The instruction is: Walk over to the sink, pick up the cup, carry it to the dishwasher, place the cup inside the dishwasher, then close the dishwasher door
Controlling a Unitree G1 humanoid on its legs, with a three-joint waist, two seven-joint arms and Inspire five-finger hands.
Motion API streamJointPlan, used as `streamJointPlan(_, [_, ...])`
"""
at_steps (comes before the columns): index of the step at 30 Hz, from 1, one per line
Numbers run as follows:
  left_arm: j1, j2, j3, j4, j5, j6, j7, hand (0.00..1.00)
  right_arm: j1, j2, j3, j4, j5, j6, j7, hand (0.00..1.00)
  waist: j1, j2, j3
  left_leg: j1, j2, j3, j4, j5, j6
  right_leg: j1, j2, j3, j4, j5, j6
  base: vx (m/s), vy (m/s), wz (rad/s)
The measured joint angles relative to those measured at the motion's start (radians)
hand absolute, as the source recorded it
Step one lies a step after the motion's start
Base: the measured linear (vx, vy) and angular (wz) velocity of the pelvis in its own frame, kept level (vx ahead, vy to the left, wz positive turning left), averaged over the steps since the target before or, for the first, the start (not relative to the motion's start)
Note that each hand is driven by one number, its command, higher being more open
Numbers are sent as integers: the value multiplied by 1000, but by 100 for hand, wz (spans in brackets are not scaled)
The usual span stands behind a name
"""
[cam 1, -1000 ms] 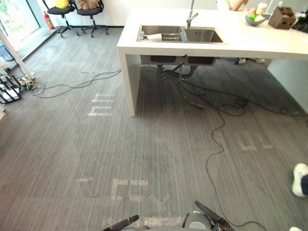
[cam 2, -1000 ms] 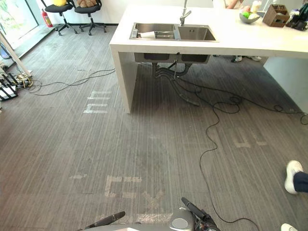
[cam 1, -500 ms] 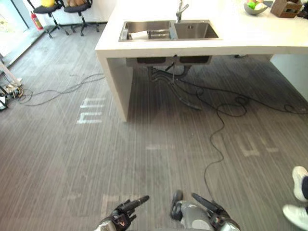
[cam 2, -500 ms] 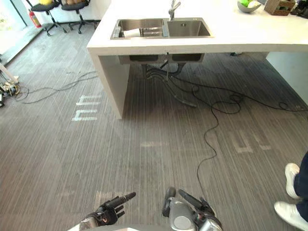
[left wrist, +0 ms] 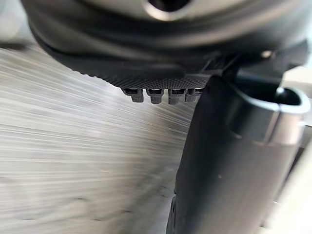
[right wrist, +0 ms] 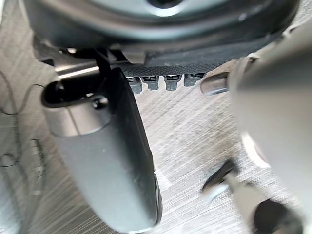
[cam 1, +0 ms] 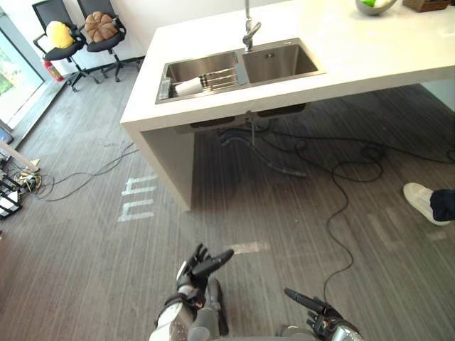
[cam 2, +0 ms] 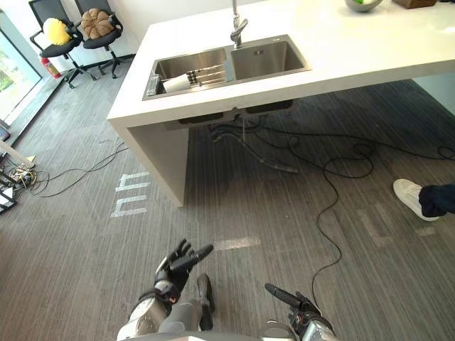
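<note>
I'm looking down on grey striped floor (cam 1: pixel 85 270), with the white counter (cam 1: pixel 355 53) across the top of my head view. The sink (cam 1: pixel 284 64) is set in it at 12 o'clock: two steel basins side by side, with the faucet (cam 1: pixel 249 28) standing behind the divider between them. The cup (cam 1: pixel 189 87) is white and lies on its side in the basin toward 11 o'clock, at that basin's outer end, by a wire rack (cam 1: pixel 217 77). I can't tell whether it rests on the rack or just beside it. It is well apart from both my hands.

My left hand (cam 1: pixel 201 264) is at 6 o'clock, low over the floor, with its fingers straight and spread and nothing in it. My right hand (cam 1: pixel 318 312) sits at 5 o'clock by the bottom edge, its fingers stretched out toward 10 o'clock, likewise empty. Its own wrist view shows the thumb sticking out straight, with bare floor past the palm.

A short tape strip (cam 1: pixel 249 247) lies on the floor just ahead of the left hand, at its 1 o'clock. More tape marks (cam 1: pixel 136 199) lie at 9 o'clock, near the counter's end panel. Two black chairs (cam 1: pixel 101 32) stand far off at 11 o'clock. A person's white shoe (cam 1: pixel 421 201) is at 3 o'clock. A bowl (cam 1: pixel 375 6) sits on the counter at 1 o'clock.
</note>
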Motion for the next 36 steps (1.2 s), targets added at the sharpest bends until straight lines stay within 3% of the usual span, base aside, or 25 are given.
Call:
streamJointPlan(1, [0, 4, -1, -45, 5, 1, 2, 100, 14, -5, -18, 1, 15, 3, -7, 100, 1, 10, -7, 13, -6, 9, -2, 26, 28, 23, -2, -4, 17, -30, 22, 483, 310, 22])
streamJointPlan(2, [-5, 28, 10, -136, 14, 2, 8, 100, 15, -6, -36, 2, 20, 3, -15, 100, 11, -6, -12, 10, -38, -21, 31, 115, 79, 30, -48, 0, 57, -86, 48, 496, 324, -3])
streamJointPlan(3, [-4, 40, 16, -191, 14, 4, 15, 100, 15, -2, -45, 5, 20, 3, -14, 100, 17, -19, -14, -3, -59, -38, 61, 114, 80, 21, -72, 8, 76, -104, 61, 562, 348, -33])
streamJointPlan(5, [-5, 59, 47, -353, 14, 16, 38, 100, 6, 8, -67, 17, 15, 9, -18, 100, 45, -42, -24, -49, -115, -99, 161, 97, 107, -7, -127, 31, 148, -114, 124, 455, 249, -33])
streamJointPlan(6, [-4, 52, 72, -449, 15, 32, 51, 100, 13, 3, -91, 23, 16, 11, -26, 100, 48, -44, -33, -40, -136, -109, 199, 70, 160, -21, -160, 31, 232, -100, 148, 556, 315, -2])
streamJointPlan(7, [-7, 51, 89, -568, 18, 49, 57, 100, 33, 3, -119, 30, 19, 27, -40, 100, 48, -65, -51, 2, -173, -104, 203, 29, 188, -80, -229, 35, 435, -77, 180, 544, 324, 10])
streamJointPlan(8, [-9, 52, 92, -610, 21, 51, 57, 100, 42, 7, -140, 35, 24, 26, -48, 100, 48, -74, -57, 24, -191, -104, 189, 16, 197, -117, -265, 37, 536, -48, 193, 430, 252, 21])
streamJointPlan(10, [-19, 68, 96, -724, 22, 52, 47, 100, 58, 19, -214, 33, 39, 9, -52, 100, 34, -87, -68, 106, -226, -124, 134, -2, 209, -252, -330, 92, 866, 79, 228, 341, 142, 31])
streamJointPlan(11, [-27, 76, 94, -734, 22, 52, 42, 100, 67, 23, -224, 31, 39, 6, -49, 100, 32, -85, -70, 129, -228, -135, 124, -2, 214, -280, -332, 92, 938, 75, 222, 519, 138, 42])
streamJointPlan(13, [-39, 100, 84, -732, 13, 51, 40, 100, 87, 52, -251, 39, 61, -6, -45, 100, 32, -80, -72, 227, -227, -162, 74, 7, 215, -352, -334, 32, 1030, 0, 134, 495, 58, 31])
streamJointPlan(15, [-42, 107, 78, -724, 3, 49, 40, 100, 83, 64, -271, 39, 85, -21, -39, 100, 22, -78, -71, 275, -227, -187, 34, 7, 214, -402, -329, -12, 962, -59, 79, 318, -61, 34])
streamJointPlan(16, [-61, 113, 48, -708, -10, 46, 37, 100, 77, 67, -279, 31, 123, -20, -30, 100, 8, -65, -64, 300, -211, -218, 16, 1, 202, -444, -309, -45, 790, -90, 51, 310, -124, 52])
streamJointPlan(17, [-71, 115, 33, -699, -13, 45, 31, 100, 76, 67, -281, 28, 142, -21, -31, 100, 6, -57, -60, 308, -201, -227, 15, -5, 193, -456, -296, -50, 698, -88, 54, 348, -188, 62])
streamJointPlan(18, [-87, 131, 2, -682, -19, 44, 26, 100, 76, 70, -287, 26, 153, -22, -31, 100, 5, -48, -54, 326, -180, -244, 17, -17, 173, -469, -270, -44, 501, -56, 64, 276, -210, 49])
streamJointPlan(19, [-93, 159, -30, -680, -21, 44, 23, 100, 77, 78, -289, 25, 145, -25, -25, 100, 6, -54, -55, 344, -165, -259, 27, -40, 143, -470, -244, -13, 327, 29, 60, 278, -238, 47])
streamJointPlan(20, [-94, 176, -43, -681, -28, 43, 21, 100, 81, 82, -286, 25, 142, -27, -20, 100, 7, -65, -56, 355, -162, -268, 39, -60, 131, -469, -243, 6, 283, 84, 52, 168, -158, 29])
streamJointPlan(21, [-96, 136, -73, -690, -49, 40, -92, 100, 188, 110, -169, 5, 134, 10, 145, 100, 36, -142, -158, 378, -61, -235, 112, -198, 37, -371, -152, -18, 139, 271, 53, 56, -63, 10])
streamJointPlan(27, [-99, 135, -92, -690, -49, 40, -84, 100, 190, 105, -170, 6, 133, 10, 150, 100, 33, -139, -160, 378, -59, -232, 108, -202, 39, -372, -151, -18, 138, 269, 52, 0, 0, 0])
streamJointPlan(31, [-113, 137, -126, -691, -45, 40, -62, 100, 190, 91, -182, 21, 132, 10, 182, 100, 26, -126, -179, 395, -52, -223, 64, -206, 38, -376, -139, -19, 131, 261, 55, 14, -10, -4])
streamJointPlan(33, [-137, 140, -137, -691, 37, 40, -22, 100, 184, 76, -184, 35, 130, 10, 214, 100, 15, -108, -185, 407, -31, -209, 41, -206, 37, -385, -124, -18, 141, 246, 52, 74, -42, -12])
streamJointPlan(35, [-161, 150, -125, -691, 116, 40, 22, 100, 179, 49, -182, 36, 103, 21, 257, 100, 2, -79, -199, 411, -1, -189, 39, -221, 61, -421, -112, -39, 213, 199, 46, 164, -66, -27])
streamJointPlan(36, [-165, 153, -109, -691, 145, 40, 45, 100, 178, 30, -176, 40, 100, 31, 277, 100, 0, -62, -210, 427, 16, -160, 61, -226, 122, -421, -106, -91, 259, 152, 26, 212, -74, -36])
